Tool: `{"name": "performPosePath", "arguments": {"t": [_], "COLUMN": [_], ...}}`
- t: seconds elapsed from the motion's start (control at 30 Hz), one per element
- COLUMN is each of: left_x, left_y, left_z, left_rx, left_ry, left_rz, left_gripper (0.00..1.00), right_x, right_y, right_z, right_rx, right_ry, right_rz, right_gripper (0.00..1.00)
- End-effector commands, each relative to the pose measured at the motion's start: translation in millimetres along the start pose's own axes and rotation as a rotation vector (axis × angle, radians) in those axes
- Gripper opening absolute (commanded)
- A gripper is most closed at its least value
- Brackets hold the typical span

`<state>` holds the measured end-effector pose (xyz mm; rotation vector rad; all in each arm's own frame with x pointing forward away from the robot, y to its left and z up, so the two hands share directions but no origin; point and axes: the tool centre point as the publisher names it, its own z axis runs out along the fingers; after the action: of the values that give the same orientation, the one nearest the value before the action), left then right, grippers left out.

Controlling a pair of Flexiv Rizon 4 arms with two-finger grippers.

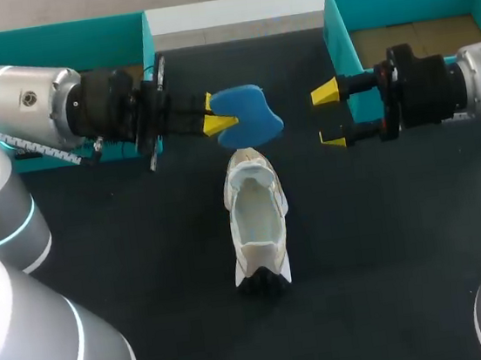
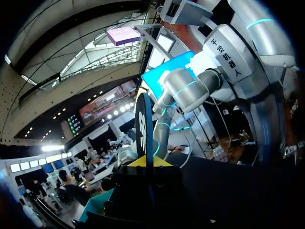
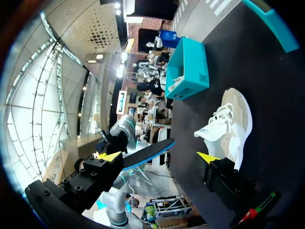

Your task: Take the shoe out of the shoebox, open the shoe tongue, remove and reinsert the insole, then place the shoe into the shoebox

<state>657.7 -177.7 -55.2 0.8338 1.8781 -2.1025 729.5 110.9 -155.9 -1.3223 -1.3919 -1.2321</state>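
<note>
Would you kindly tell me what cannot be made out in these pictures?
Head view: the insole covers the far end of the shoe.
Head view: the left arm hides part of the inside of the left box.
Left wrist view: the insole shows edge-on only; the shoe is out of view.
Right wrist view: the shoe's inside faces away.

Dark table top
The table [image 1: 388, 241] has a flat, matte black surface that fills the frame from the lower edge almost to the top, where its far edge runs straight across.
</note>
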Motion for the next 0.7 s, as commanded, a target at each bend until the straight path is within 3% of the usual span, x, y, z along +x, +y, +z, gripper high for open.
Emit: {"name": "performPosePath", "arguments": {"t": [0.03,0.23,0.33,0.4,0.7], "left_x": [4.9,12.3,14.5,15.4,15.1], "left_y": [9,25,25,27,28], "left_z": [0,-4,-4,-2,0], "left_rx": [-0.004,0.008,0.069,0.038,0.018], "left_ry": [0.095,0.213,0.178,0.229,0.214], "left_rz": [0.199,0.582,0.708,0.812,0.824], "left_gripper": [0.0,0.0,0.0,0.0,0.0], "right_x": [-0.1,-0.1,-0.1,-0.1,-0.1], "right_y": [-0.4,-0.4,-0.4,-0.4,-0.4], "right_z": [2,2,2,2,2], "right_rx": [-0.003,-0.003,-0.003,-0.003,-0.003], "right_ry": [-0.002,-0.002,-0.002,-0.002,-0.002], "right_rz": [0.0,0.0,0.0,0.0,0.0], "right_gripper": [1.0,1.0,1.0,1.0,1.0]}}
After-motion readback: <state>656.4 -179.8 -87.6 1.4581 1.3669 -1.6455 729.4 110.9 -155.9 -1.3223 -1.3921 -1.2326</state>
